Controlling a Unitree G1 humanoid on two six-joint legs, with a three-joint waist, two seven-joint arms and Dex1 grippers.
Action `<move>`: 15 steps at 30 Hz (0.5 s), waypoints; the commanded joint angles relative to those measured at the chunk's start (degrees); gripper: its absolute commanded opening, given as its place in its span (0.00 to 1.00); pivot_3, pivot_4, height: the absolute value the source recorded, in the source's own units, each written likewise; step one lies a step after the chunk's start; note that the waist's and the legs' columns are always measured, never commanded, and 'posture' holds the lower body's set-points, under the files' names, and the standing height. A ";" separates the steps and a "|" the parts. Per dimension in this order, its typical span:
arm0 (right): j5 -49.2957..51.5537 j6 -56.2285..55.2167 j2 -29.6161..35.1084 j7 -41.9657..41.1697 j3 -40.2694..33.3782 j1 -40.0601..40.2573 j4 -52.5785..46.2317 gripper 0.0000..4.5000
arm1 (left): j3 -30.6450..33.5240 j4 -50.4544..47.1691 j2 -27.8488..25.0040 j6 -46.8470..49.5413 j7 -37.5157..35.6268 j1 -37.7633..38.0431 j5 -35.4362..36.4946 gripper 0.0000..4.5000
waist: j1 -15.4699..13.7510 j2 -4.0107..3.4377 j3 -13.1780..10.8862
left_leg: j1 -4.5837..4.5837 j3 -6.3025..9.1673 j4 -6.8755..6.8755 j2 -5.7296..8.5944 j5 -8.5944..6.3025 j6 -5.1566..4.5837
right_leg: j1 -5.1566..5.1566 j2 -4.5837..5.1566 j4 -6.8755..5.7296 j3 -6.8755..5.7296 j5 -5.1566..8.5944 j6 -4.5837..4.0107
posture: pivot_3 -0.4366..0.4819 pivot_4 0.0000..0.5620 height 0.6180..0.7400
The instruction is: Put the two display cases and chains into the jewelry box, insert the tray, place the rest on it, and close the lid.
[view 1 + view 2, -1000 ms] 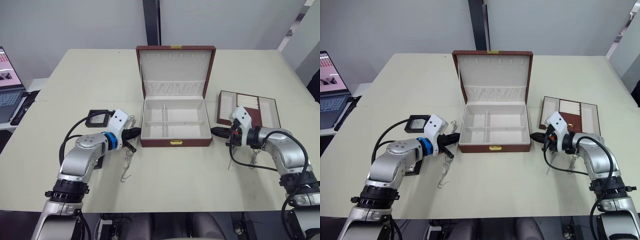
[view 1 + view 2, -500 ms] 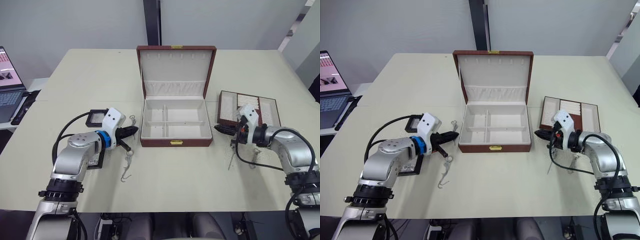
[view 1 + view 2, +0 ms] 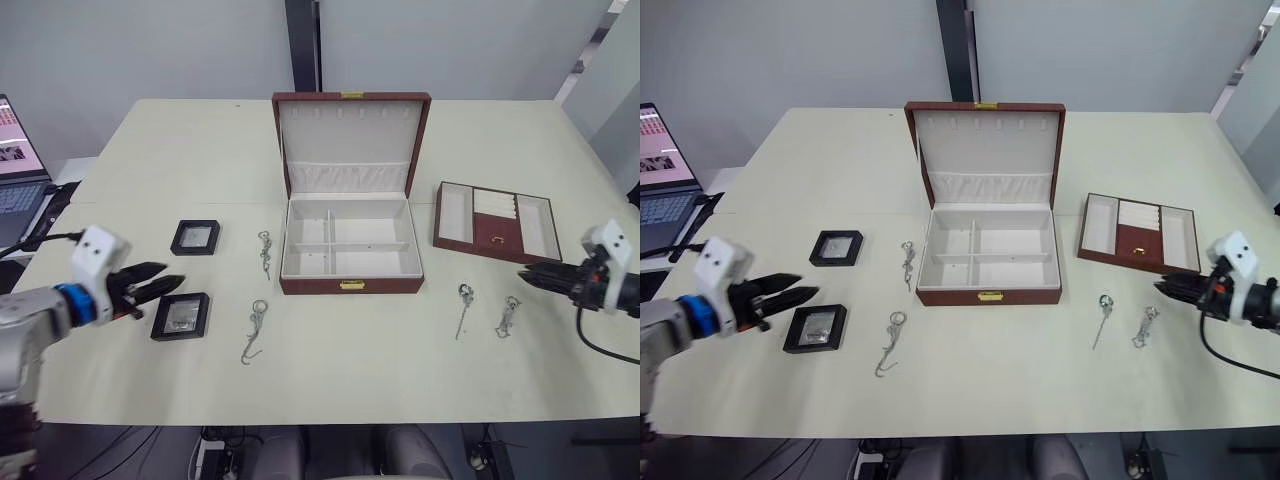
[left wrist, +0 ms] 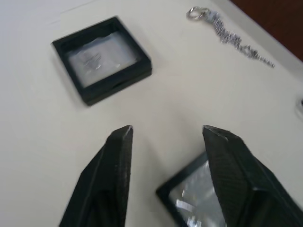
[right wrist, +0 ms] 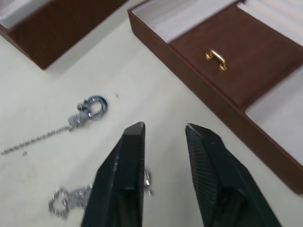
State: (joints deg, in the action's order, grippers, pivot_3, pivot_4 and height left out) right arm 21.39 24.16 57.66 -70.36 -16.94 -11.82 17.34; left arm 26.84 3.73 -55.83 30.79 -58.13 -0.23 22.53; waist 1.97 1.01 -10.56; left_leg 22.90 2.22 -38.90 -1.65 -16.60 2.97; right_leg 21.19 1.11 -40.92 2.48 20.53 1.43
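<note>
Lying just beyond left end effector (image 3: 170, 283): display case (image 3: 181, 315)

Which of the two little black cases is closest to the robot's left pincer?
The display case nearer the table's front edge, just in front of the open left pincer. The other display case sits farther back, toward the jewelry box.

You won't find any readable text, label, brand or number on anything here. The laptop screen (image 3: 14, 135) at the table's edge beyond your left gripper (image 3: 160, 285) shows only pinkish blocks, too small to read. The jewelry box (image 3: 349, 250), the tray (image 3: 497, 221) and the display cases (image 3: 181, 316) carry no legible marks.
</note>
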 commanded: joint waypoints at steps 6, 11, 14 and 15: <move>-1.20 -6.44 3.78 -3.84 -1.17 2.17 4.96 0.94 | 9.44 5.31 -5.05 -5.62 -3.05 8.13 -1.96 1.00 | 0.05 -0.01 0.00 | -0.04 -0.05 0.00 0.01 0.00 -0.01 | -0.02 0.01 -0.01 0.03 0.00 0.00 | 0.48 0.27 1.00; -2.60 -8.16 3.79 -3.68 -0.44 2.18 5.70 1.00 | 10.03 5.82 -4.81 -6.28 -2.40 9.62 -2.32 1.00 | 0.03 -0.01 0.00 | -0.03 -0.03 0.02 0.00 0.00 0.00 | -0.01 0.00 -0.02 0.02 0.00 0.00 | 0.48 0.27 1.00; -3.27 -8.96 3.77 -3.55 -0.14 2.20 6.29 1.00 | 10.26 6.11 -4.64 -6.66 -2.05 10.20 -2.65 1.00 | 0.03 -0.01 0.00 | -0.03 -0.04 0.01 0.00 0.00 -0.01 | -0.01 0.01 -0.01 0.03 0.00 0.00 | 0.48 0.27 1.00; -3.49 -9.20 3.76 -3.54 -0.01 2.13 6.57 1.00 | 10.15 6.34 -4.64 -6.93 -2.00 10.36 -2.83 1.00 | 0.03 -0.01 0.00 | -0.03 -0.04 0.01 0.00 0.00 -0.01 | -0.01 0.00 -0.01 0.02 0.00 0.00 | 0.48 0.27 1.00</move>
State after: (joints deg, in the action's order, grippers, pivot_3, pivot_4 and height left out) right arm 18.06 15.92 59.83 -73.68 -16.60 -9.52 23.87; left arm 34.31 9.87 -59.62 25.02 -60.45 9.84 19.96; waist 2.00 1.00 -10.56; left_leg 22.87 2.19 -38.89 -1.66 -16.61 2.97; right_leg 21.19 1.12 -40.93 2.50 20.53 1.43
